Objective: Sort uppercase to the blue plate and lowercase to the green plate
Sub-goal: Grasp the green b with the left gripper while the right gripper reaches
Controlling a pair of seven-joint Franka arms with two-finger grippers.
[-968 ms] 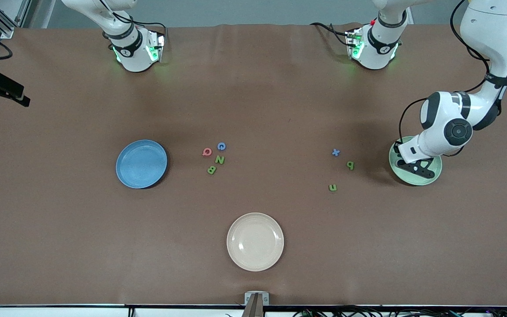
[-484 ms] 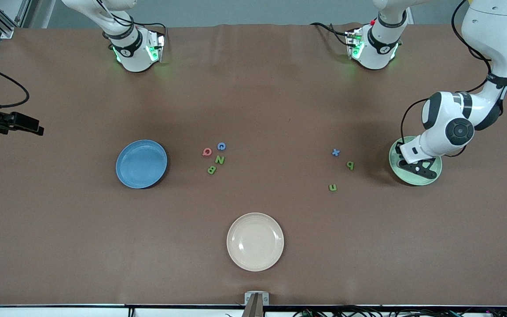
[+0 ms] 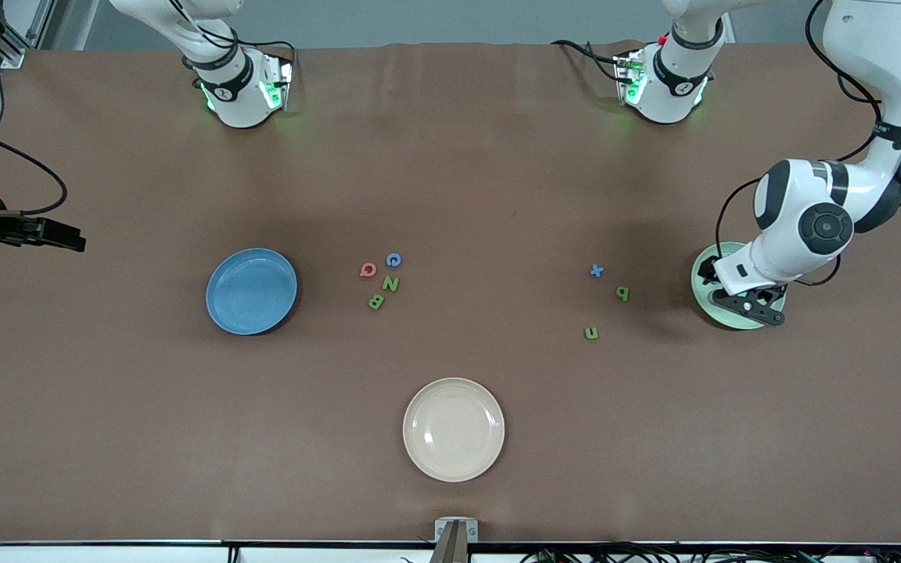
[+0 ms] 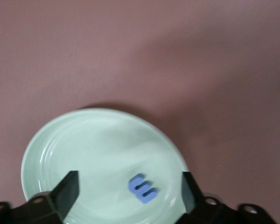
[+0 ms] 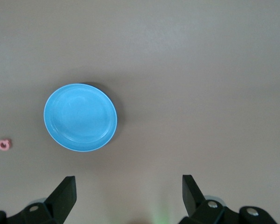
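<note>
The blue lowercase m (image 4: 143, 189) lies loose in the green plate (image 4: 60, 144), between the fingers of my open left gripper (image 4: 129, 192), which touch nothing. In the front view this gripper (image 3: 748, 306) hangs over the green plate (image 3: 702, 283) and hides the m. The lowercase x (image 3: 597, 270), q (image 3: 622, 293) and u (image 3: 591, 333) lie on the table beside that plate. Uppercase Q (image 3: 367, 270), C (image 3: 393, 259), N (image 3: 390, 284) and B (image 3: 375, 301) are clustered beside the blue plate (image 3: 251, 291). My right gripper (image 3: 67, 237) is open and empty over the right arm's end of the table, looking down on the blue plate (image 5: 80, 117).
A cream plate (image 3: 454, 428) sits nearer the front camera than the letters, at mid-table. Both arm bases (image 3: 243, 86) (image 3: 665, 82) stand along the edge farthest from the front camera. Bare brown tabletop (image 3: 482, 172) surrounds the plates.
My left gripper has opened and let the blue m drop into the green plate. The right arm has swung in from the table's end toward the blue plate.
</note>
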